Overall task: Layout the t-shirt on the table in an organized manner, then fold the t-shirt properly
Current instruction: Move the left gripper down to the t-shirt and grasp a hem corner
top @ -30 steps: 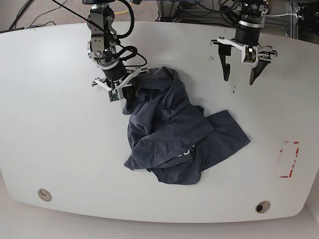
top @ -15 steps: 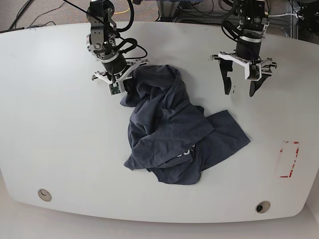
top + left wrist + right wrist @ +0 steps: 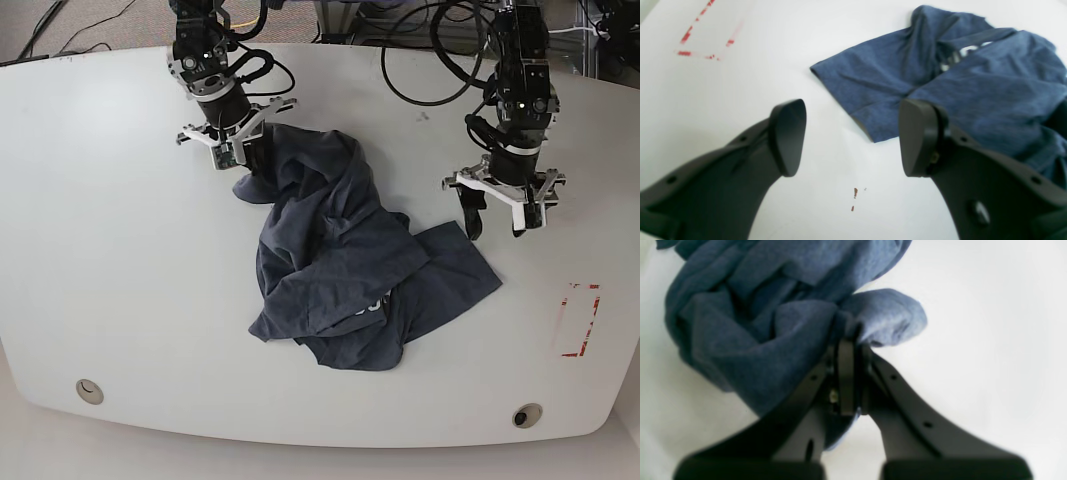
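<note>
Two wrist views differ: my right gripper (image 3: 848,340) pinches the t-shirt (image 3: 340,260), my left gripper (image 3: 853,136) gapes empty, base view showing the shirt lying diagonally across the table (image 3: 100,250).

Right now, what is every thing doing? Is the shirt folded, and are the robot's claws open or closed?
t-shirt: crumpled in a heap, not folded, one edge pinched.
right gripper: shut on the t-shirt's edge.
left gripper: open, empty, above the table beside a flat corner of the shirt.
table: bears the shirt; red tape mark uncovered.
</note>
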Robot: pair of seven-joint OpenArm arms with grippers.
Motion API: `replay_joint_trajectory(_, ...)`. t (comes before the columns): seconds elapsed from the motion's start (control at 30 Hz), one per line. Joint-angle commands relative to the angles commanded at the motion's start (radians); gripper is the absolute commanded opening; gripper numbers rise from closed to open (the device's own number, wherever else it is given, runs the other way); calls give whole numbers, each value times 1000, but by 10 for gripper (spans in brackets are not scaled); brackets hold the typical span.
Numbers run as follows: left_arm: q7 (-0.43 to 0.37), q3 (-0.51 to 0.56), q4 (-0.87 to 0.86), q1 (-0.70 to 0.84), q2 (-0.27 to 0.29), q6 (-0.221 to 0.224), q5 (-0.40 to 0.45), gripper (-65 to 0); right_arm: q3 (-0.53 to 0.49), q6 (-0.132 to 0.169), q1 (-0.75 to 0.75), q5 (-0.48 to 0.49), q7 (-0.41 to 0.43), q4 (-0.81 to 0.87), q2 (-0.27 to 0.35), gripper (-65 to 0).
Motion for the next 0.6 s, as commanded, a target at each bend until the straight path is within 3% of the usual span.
replay_joint_trajectory(0.6, 0, -2, -196, -78, -8, 0, -218, -254, 0, 0, -149, 0, 5, 84, 2, -647)
